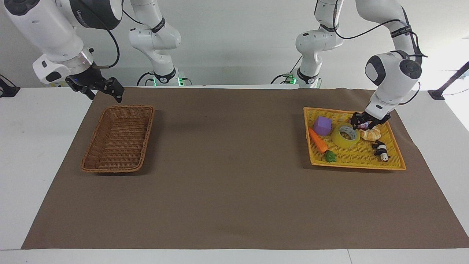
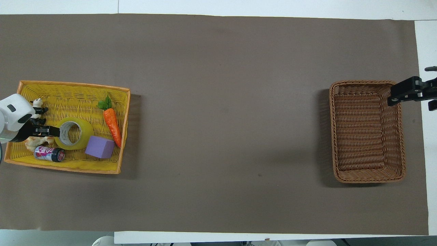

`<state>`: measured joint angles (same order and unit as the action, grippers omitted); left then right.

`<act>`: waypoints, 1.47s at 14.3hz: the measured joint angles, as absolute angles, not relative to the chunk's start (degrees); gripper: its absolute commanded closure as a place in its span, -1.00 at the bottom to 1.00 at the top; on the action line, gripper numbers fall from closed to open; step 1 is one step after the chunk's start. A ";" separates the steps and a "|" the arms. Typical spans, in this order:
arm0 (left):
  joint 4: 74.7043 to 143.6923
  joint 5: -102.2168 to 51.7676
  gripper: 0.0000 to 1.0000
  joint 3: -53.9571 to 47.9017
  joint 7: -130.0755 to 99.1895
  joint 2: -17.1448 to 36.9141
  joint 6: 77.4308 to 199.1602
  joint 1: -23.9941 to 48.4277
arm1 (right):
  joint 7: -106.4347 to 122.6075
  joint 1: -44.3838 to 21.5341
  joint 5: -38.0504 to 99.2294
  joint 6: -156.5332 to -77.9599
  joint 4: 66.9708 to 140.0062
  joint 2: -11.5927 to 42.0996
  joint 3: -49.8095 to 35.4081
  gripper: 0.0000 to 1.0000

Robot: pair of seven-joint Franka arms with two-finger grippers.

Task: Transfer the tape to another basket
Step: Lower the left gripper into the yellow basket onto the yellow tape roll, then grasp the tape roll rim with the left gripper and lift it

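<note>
- The right gripper (image 1: 96,89) waits in the air at the right arm's end of the desk, over the mat's corner nearest the robots, beside the basket (image 1: 118,138); its fingers are parted wide.
- The basket, dark wicker, has nothing in it.
- The tape (image 1: 346,135) lies flat, hole up, in the yellow tray (image 1: 357,165) at the left arm's end, between a purple block (image 1: 322,125) and a croissant (image 1: 370,134).
- The left gripper (image 1: 363,122) hangs low at the roll's rim; its hold cannot be told.
- Judgement: 1 light, stiff roll with a slick outer face. Pinching its wall, 1 finger inside the core, looks safest.
</note>
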<state>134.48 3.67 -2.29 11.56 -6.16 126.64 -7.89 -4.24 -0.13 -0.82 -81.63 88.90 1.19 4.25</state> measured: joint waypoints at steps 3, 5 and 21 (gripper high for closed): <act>136.64 3.67 -0.37 -2.34 13.33 -4.93 130.73 -7.92 | -4.24 -0.13 -0.82 -81.63 88.90 1.19 4.25 -0.99; 137.43 3.67 -0.27 -2.32 13.66 -4.14 131.95 -7.93 | -4.24 -0.13 -0.82 -81.63 88.90 1.19 4.25 -0.99; 133.29 3.67 1.00 -2.68 16.74 -0.43 128.88 -7.60 | -4.24 -0.13 -0.82 -81.63 88.91 1.19 4.25 -0.99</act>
